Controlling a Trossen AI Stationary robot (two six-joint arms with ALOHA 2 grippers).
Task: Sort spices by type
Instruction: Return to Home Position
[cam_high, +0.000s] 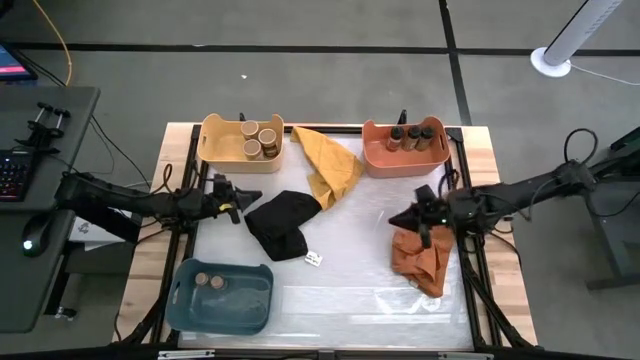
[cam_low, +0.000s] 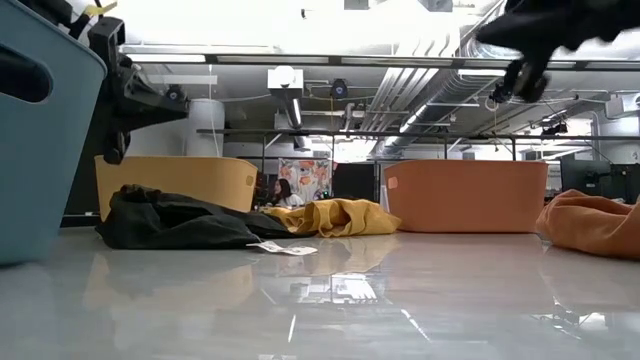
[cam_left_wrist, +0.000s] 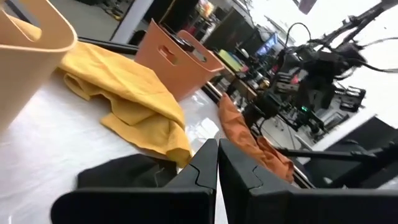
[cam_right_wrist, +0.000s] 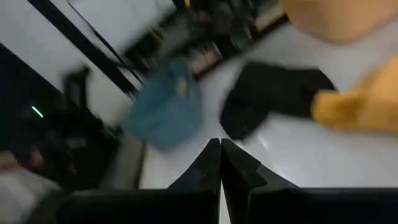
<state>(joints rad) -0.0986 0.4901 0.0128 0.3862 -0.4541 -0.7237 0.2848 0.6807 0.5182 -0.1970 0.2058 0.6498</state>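
The spices stand sorted in bins: three tan-topped jars (cam_high: 256, 139) in the yellow bin (cam_high: 216, 140), three dark-topped jars (cam_high: 412, 135) in the orange bin (cam_high: 378, 157), two brown-topped jars (cam_high: 208, 281) in the blue bin (cam_high: 240, 300). My left gripper (cam_high: 248, 197) is shut and empty at the table's left, beside the black cloth (cam_high: 282, 222). My right gripper (cam_high: 398, 219) is shut and empty, raised above the table at the right, next to the orange cloth (cam_high: 420, 258).
A yellow cloth (cam_high: 330, 165) lies between the yellow and orange bins. A small white tag (cam_high: 314, 259) lies near the black cloth. The table's middle and near part show bare white surface (cam_high: 360, 290). A black frame (cam_high: 470, 270) runs along the table's sides.
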